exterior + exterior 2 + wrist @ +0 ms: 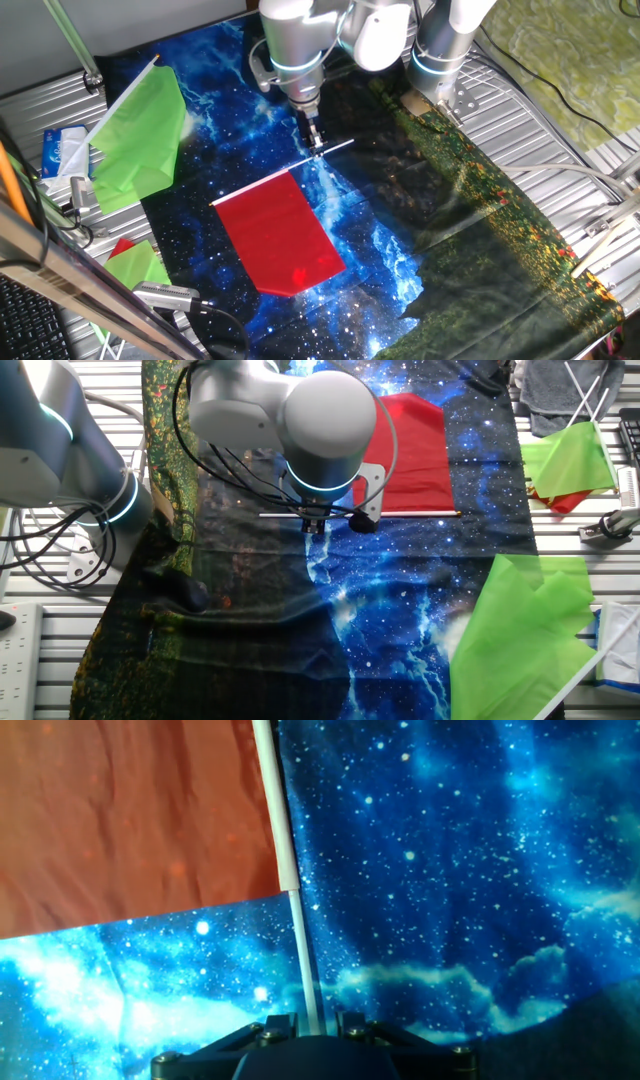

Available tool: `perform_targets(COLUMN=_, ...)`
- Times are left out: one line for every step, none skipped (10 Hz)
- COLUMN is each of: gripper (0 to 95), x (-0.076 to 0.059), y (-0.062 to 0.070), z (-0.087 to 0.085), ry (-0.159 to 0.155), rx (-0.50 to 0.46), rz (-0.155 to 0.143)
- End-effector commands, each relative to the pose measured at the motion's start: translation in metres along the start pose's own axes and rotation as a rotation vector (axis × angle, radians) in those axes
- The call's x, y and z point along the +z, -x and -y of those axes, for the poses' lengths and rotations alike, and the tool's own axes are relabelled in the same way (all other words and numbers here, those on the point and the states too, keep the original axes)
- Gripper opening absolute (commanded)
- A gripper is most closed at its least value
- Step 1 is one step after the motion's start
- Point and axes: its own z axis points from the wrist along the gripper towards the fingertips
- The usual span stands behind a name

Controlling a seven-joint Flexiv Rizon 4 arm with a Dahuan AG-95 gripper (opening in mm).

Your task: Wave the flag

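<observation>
With the gripper slightly open around the white stick, the red flag lies flat on the cloth; gripping, lifting and waving remain.

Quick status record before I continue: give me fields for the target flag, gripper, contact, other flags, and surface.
target: red flag lying flat on the cloth, its white stick running past the sheet's edge
gripper: gripper is down at the bare end of the stick; in the hand view the stick runs between the fingers
contact: fingers look slightly open around the stick, flag not lifted
other flags: large light-green flag and small green-and-red flag, both off to the side
surface: starry blue cloth over the table
</observation>
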Motion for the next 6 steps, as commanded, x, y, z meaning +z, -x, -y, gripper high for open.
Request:
perform_targets(gripper=19.0, x=0.0008, y=-0.0003, z=-0.0001, ry=0.004, rx=0.010, rz=-0.001)
perform_targets(gripper=19.0, x=0.0009, y=-0.0003, z=0.0000, ry=0.004, rx=0.020, rz=-0.003)
perform_targets(gripper=19.0, x=0.0011, y=-0.0003, z=-0.0002, ry=0.004, rx=0.026, rz=-0.001)
perform_targets(gripper=19.0, x=0.0018, y=-0.0004, z=-0.0006, ry=0.004, rx=0.027, rz=-0.001)
perform_targets(gripper=19.0, x=0.0033, y=-0.0006, z=-0.0019, ry=-0.016, rx=0.025, rz=-0.002)
perform_targets(gripper=19.0, x=0.0040, y=-0.0007, z=-0.0022, ry=-0.064, rx=0.015, rz=-0.003)
